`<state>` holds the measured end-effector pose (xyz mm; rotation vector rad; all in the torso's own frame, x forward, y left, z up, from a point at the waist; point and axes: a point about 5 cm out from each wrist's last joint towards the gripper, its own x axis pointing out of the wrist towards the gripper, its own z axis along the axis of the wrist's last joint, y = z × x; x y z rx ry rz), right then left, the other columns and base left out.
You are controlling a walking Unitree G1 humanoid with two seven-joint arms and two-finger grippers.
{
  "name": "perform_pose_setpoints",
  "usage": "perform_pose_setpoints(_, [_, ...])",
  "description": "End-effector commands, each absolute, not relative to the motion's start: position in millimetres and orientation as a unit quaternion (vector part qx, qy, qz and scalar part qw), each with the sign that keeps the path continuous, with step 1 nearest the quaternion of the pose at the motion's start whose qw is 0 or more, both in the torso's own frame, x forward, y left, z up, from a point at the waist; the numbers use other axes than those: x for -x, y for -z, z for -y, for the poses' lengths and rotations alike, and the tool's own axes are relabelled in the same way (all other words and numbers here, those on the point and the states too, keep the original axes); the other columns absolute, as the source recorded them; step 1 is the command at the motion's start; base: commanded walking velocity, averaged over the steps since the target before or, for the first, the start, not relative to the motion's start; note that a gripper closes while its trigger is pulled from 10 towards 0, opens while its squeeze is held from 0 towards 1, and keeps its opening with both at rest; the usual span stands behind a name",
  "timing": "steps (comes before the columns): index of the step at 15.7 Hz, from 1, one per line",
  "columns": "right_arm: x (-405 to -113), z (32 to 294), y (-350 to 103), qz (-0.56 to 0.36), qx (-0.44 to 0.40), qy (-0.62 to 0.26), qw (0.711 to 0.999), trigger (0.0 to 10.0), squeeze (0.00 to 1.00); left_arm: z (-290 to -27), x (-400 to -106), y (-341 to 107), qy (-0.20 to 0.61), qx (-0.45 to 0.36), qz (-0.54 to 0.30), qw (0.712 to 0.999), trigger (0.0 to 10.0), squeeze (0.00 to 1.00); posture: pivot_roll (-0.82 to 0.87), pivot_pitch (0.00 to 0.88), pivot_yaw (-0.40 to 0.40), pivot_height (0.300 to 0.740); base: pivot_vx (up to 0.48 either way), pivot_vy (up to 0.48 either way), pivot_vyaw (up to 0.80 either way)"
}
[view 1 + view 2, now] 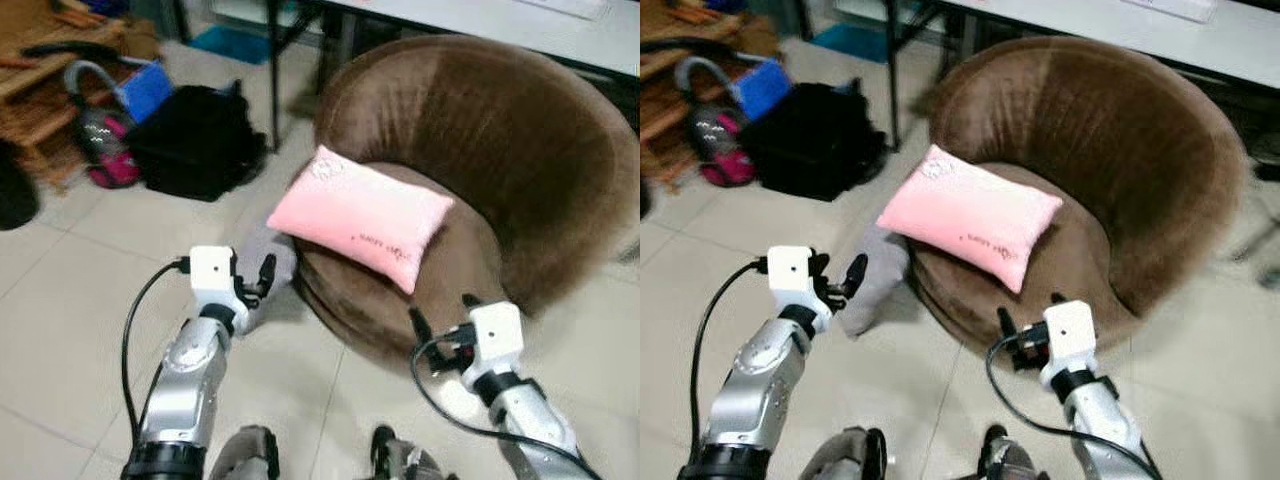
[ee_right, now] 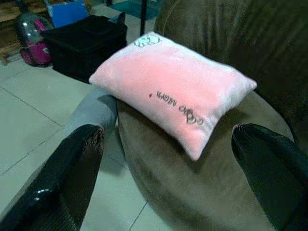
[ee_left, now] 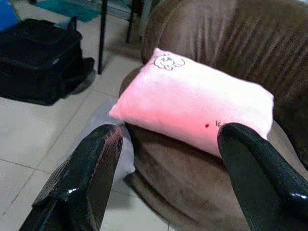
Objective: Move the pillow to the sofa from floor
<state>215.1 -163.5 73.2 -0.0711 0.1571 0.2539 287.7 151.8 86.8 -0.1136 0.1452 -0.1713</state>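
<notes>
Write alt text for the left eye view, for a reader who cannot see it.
A pink rectangular pillow lies on the seat of a round brown plush sofa chair, one corner overhanging its front edge. The open left end effector and right end effector hover before it above a pale tiled floor, where a grey cushion leans against the chair.

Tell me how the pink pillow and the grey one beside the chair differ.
The pink rectangular plush pillow lies on the seat of the round brown velvet chair; the grey soft pillow sits on the tiled floor against the chair's base. The pink one bears a small print and lettering; the grey looks plain. Both look soft, and neither is being held.
</notes>
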Motion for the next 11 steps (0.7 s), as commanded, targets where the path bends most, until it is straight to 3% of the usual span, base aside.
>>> perform_pose_setpoints(1, [-213,168,-72,-0.087,0.038,-0.126,0.988,10.0,0.0,-145,-287,-83,0.094,0.074,-0.083,0.989,10.0,0.0,-0.04,0.175,-0.059,0.74,-0.439,0.0,0.0])
perform_pose_setpoints(5, [-212,169,-71,-0.092,0.04,-0.126,0.987,10.0,0.0,-136,-287,-87,0.119,0.091,-0.084,0.985,10.0,0.0,-0.05,0.179,-0.061,0.74,-0.356,0.259,0.0])
perform_pose_setpoints(6, [-212,169,-71,-0.092,0.039,-0.127,0.987,10.0,0.0,-136,-287,-88,0.121,0.078,-0.079,0.986,10.0,0.0,-0.05,0.179,-0.061,0.74,0.0,0.431,0.0])
perform_pose_setpoints(9, [-211,171,-72,-0.091,0.038,-0.122,0.988,10.0,0.0,-131,-285,-88,0.13,0.079,-0.079,0.985,10.0,0.0,-0.05,0.181,-0.063,0.74,0.0,0.0,0.0])
perform_pose_setpoints(11, [-212,176,-83,-0.044,0.018,-0.102,0.994,10.0,0.0,-131,-284,-89,0.132,0.076,-0.073,0.986,10.0,0.0,-0.05,0.179,-0.066,0.74,0.0,0.0,0.0])
